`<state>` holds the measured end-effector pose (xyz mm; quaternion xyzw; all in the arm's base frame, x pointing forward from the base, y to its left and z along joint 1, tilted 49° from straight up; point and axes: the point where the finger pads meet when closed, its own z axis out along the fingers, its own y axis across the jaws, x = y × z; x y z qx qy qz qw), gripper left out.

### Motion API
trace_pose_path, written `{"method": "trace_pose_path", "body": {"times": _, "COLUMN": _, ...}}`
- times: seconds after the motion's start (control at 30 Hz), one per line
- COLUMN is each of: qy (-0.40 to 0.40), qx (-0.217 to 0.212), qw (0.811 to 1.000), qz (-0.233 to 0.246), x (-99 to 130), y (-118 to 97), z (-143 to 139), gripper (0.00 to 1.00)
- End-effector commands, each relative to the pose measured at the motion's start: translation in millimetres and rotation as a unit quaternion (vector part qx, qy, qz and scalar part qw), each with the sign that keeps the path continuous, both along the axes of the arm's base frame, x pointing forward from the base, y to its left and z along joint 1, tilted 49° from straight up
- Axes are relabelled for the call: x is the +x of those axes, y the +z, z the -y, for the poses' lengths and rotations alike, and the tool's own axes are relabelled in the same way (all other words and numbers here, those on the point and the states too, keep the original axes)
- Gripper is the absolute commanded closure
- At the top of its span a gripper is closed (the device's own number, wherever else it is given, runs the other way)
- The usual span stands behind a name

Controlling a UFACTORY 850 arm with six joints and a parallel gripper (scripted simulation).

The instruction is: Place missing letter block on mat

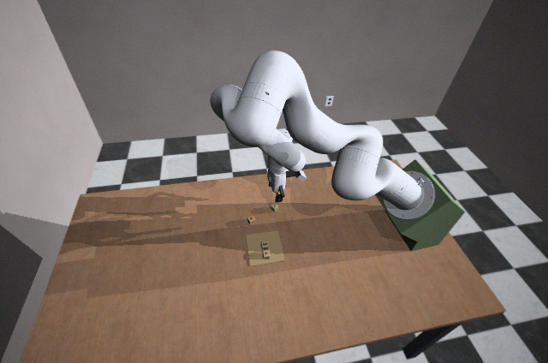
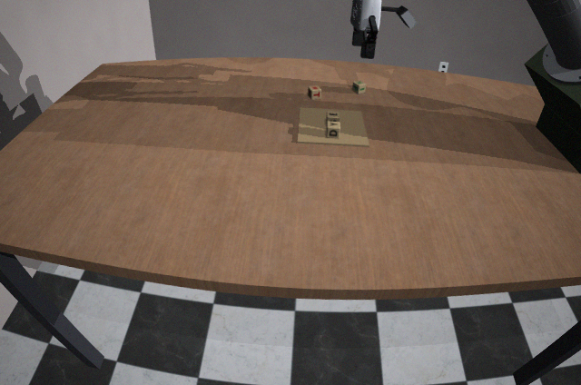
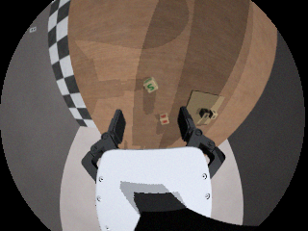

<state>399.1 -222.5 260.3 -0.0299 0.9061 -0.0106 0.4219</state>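
A tan mat [image 1: 274, 258] [image 2: 310, 134] [image 3: 198, 98] lies on the table and carries two blocks with dark letters [image 1: 265, 249] [image 2: 332, 124] [image 3: 206, 114], side by side. Off the mat stand a block with red lettering [image 1: 251, 219] [image 2: 314, 92] [image 3: 165, 118] and a block with green lettering [image 1: 275, 207] [image 2: 359, 86] [image 3: 150, 85]. My gripper [image 1: 279, 196] [image 2: 368, 50] [image 3: 150, 115] is open and empty. It hangs in the air above the green-lettered block, well clear of it. Some of the letters are too small to read.
The wooden table [image 1: 176, 297] [image 2: 234, 212] is large. The robot's green base [image 1: 425, 217] stands at the table's right edge. The arm arches over the table's far side. A checkered floor surrounds the table.
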Motion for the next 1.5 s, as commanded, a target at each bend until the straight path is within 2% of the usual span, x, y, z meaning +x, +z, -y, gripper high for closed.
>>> {"method": "trace_pose_path", "body": {"times": 0.0, "qy": -0.042, "qx": 0.055, "qw": 0.998, "qz": -0.005, "x": 2, "y": -1, "z": 0, "gripper": 0.00}}
{"method": "trace_pose_path", "body": {"times": 0.1, "qy": -0.071, "qx": 0.090, "qw": 0.993, "qz": -0.005, "x": 3, "y": -2, "z": 0, "gripper": 0.00}}
{"method": "trace_pose_path", "body": {"times": 0.17, "qy": -0.071, "qx": 0.090, "qw": 0.993, "qz": -0.005, "x": 3, "y": -2, "z": 0, "gripper": 0.00}}
{"method": "trace_pose_path", "body": {"times": 0.23, "qy": -0.106, "qx": 0.131, "qw": 0.986, "qz": -0.006, "x": 4, "y": -3, "z": 0, "gripper": 0.00}}
{"method": "trace_pose_path", "body": {"times": 0.43, "qy": -0.161, "qx": 0.195, "qw": 0.968, "qz": -0.007, "x": 6, "y": -5, "z": 0, "gripper": 0.00}}
{"method": "trace_pose_path", "body": {"times": 0.67, "qy": -0.227, "qx": 0.272, "qw": 0.935, "qz": -0.008, "x": 8, "y": -8, "z": 0, "gripper": 0.00}}
{"method": "trace_pose_path", "body": {"times": 0.73, "qy": -0.227, "qx": 0.272, "qw": 0.935, "qz": -0.008, "x": 8, "y": -8, "z": 0, "gripper": 0.00}}
{"method": "trace_pose_path", "body": {"times": 0.8, "qy": -0.256, "qx": 0.306, "qw": 0.917, "qz": -0.008, "x": 9, "y": -9, "z": 0, "gripper": 0.00}}
{"method": "trace_pose_path", "body": {"times": 1.0, "qy": -0.306, "qx": 0.364, "qw": 0.879, "qz": -0.009, "x": 11, "y": -11, "z": 0, "gripper": 0.00}}
{"method": "trace_pose_path", "body": {"times": 1.17, "qy": -0.327, "qx": 0.389, "qw": 0.861, "qz": -0.009, "x": 12, "y": -12, "z": 0, "gripper": 0.00}}
{"method": "trace_pose_path", "body": {"times": 1.43, "qy": -0.333, "qx": 0.395, "qw": 0.857, "qz": -0.009, "x": 12, "y": -12, "z": 0, "gripper": 0.00}}
{"method": "trace_pose_path", "body": {"times": 1.47, "qy": -0.333, "qx": 0.395, "qw": 0.857, "qz": -0.009, "x": 12, "y": -12, "z": 0, "gripper": 0.37}}
